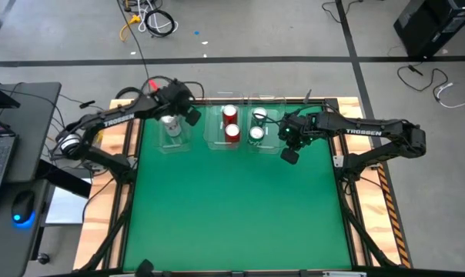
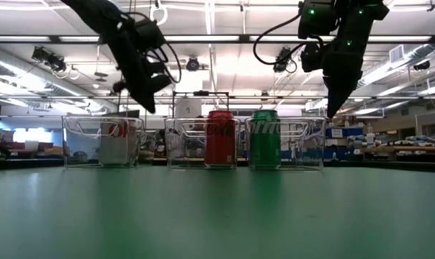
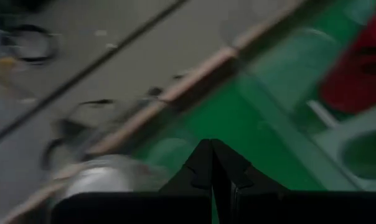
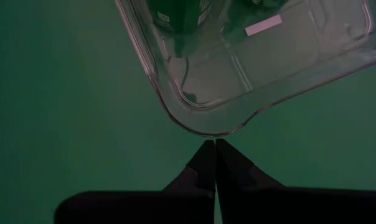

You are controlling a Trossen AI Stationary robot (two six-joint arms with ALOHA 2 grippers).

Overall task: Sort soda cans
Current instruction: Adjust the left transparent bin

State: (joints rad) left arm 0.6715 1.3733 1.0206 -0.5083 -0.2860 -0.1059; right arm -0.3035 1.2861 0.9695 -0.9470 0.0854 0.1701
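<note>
Three clear bins stand in a row along the table's far edge. The left bin (image 1: 173,142) holds a silver can (image 1: 169,121), the middle bin (image 1: 217,142) two red cans (image 1: 229,114) (image 1: 232,132), and the right bin (image 1: 268,146) two green cans (image 1: 259,115) (image 1: 256,133). My left gripper (image 1: 192,115) is shut and empty. It hangs above the bin rims between the left and middle bins (image 2: 151,108). My right gripper (image 1: 289,156) is also shut and empty, raised just off the right bin's near right corner (image 4: 200,127).
The green table top (image 1: 232,208) lies bare in front of the bins. Wooden table edges (image 1: 128,138) run along both sides. A desk with a laptop and mouse (image 1: 21,208) stands off the table's left, and cables (image 1: 152,19) lie on the floor beyond the far edge.
</note>
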